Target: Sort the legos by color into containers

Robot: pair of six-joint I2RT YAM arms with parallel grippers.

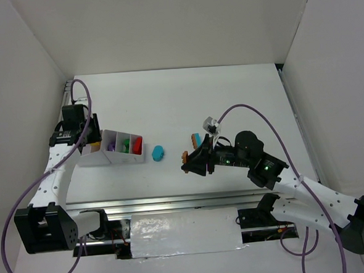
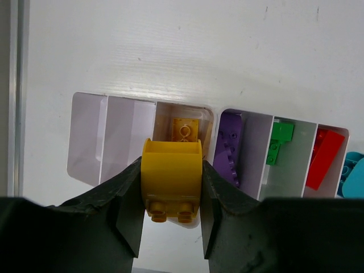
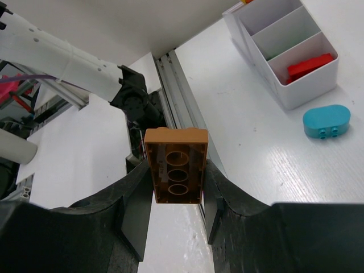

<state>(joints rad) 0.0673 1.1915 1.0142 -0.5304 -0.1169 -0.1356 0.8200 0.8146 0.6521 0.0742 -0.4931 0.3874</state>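
Just off the tray's [image 1: 128, 158] end wall, a teal brick [image 1: 158, 153]

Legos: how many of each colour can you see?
Yellow legos: 2
Orange-brown legos: 2
Purple legos: 1
Green legos: 1
Red legos: 1
Teal legos: 2
Total: 9 that show clearly; the tray may hide more.
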